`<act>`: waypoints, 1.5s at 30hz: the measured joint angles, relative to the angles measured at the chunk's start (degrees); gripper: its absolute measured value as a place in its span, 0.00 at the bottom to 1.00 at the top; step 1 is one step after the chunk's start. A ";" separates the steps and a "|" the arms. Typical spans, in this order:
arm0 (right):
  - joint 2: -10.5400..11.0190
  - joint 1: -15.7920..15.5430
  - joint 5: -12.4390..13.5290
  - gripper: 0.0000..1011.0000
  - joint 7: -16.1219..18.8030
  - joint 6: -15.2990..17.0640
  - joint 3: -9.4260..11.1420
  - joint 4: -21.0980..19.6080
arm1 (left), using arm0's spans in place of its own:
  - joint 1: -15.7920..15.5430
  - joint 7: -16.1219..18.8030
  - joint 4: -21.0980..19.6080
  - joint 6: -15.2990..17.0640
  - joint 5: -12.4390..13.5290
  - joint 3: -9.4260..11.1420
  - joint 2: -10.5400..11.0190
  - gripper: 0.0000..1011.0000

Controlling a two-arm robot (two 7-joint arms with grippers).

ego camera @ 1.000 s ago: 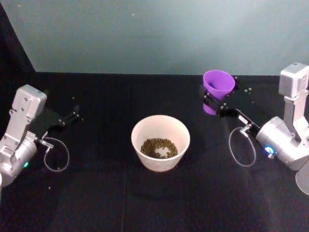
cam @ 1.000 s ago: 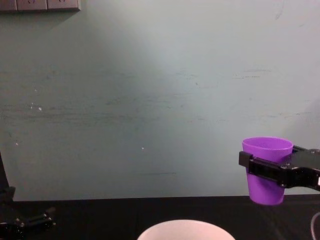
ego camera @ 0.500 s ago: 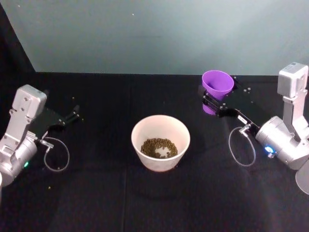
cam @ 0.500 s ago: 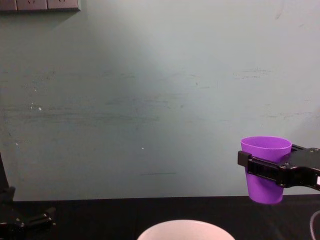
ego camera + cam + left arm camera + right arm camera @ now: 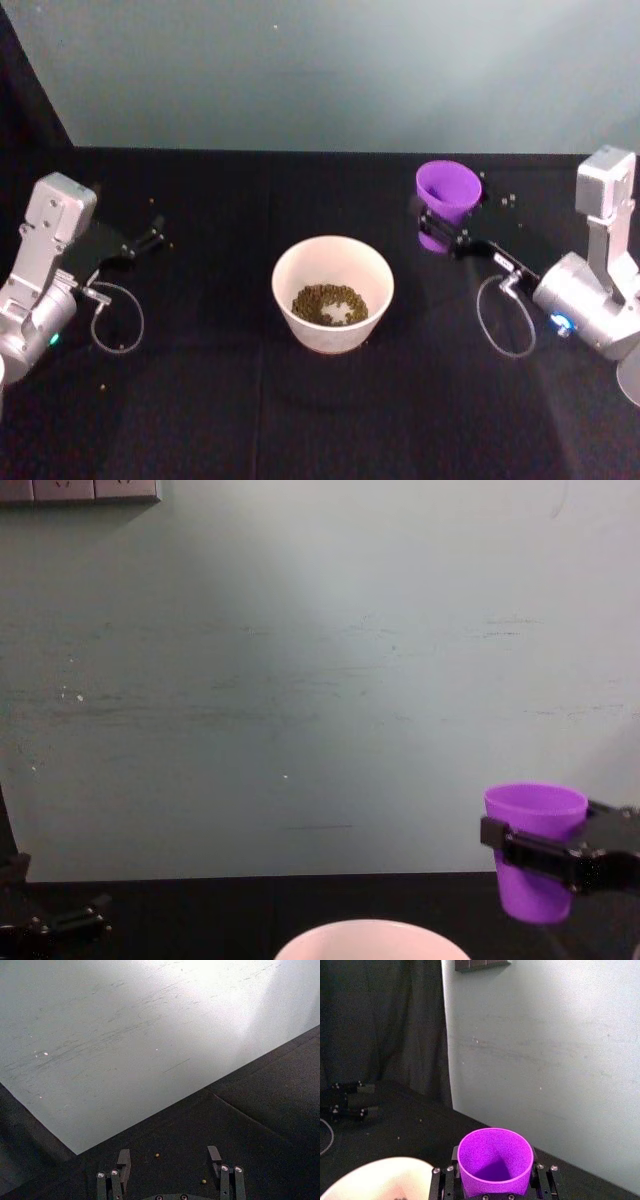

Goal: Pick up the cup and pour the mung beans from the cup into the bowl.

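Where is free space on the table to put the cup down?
Bare cloth lies between the bowl and the left pincer, and along the near edge. It is crowded on the right, where the right pincer holds the cup upright.

wall: pale teal, scuffed | table: black cloth

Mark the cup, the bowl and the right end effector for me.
cup (image 5: 447,190): head view, inner wall below the rim.
bowl (image 5: 330,333): head view, front outer wall.
right end effector (image 5: 535,858): chest view, between fingertips clamping the cup.
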 joint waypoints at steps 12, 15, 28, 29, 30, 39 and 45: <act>0.14 1.14 2.19 0.73 2.47 -1.33 -0.95 6.34 | -0.01 0.00 0.00 0.00 0.00 0.00 0.00 0.99; -0.05 1.31 2.15 0.73 2.54 -1.45 -1.53 7.19 | 0.00 0.00 0.00 0.00 0.00 0.00 0.00 0.99; -1.80 1.80 1.60 0.73 2.41 -2.27 -3.21 11.24 | -0.01 0.00 0.00 0.00 0.00 0.00 0.00 0.99; -1.88 1.84 1.48 0.73 2.36 -2.35 -3.33 11.43 | 0.00 0.00 0.00 0.00 0.00 0.00 0.00 0.99; -2.02 1.94 1.18 0.73 2.28 -2.53 -3.55 11.80 | 0.00 0.00 0.00 0.00 0.00 0.00 0.00 0.99; -2.39 2.13 0.43 0.73 1.42 -3.40 -3.33 12.71 | 0.00 0.00 0.00 0.00 0.00 0.00 0.00 0.99; -2.35 1.99 0.39 0.73 1.20 -3.78 -2.80 12.71 | 0.00 0.00 0.00 0.00 0.00 0.00 0.00 0.99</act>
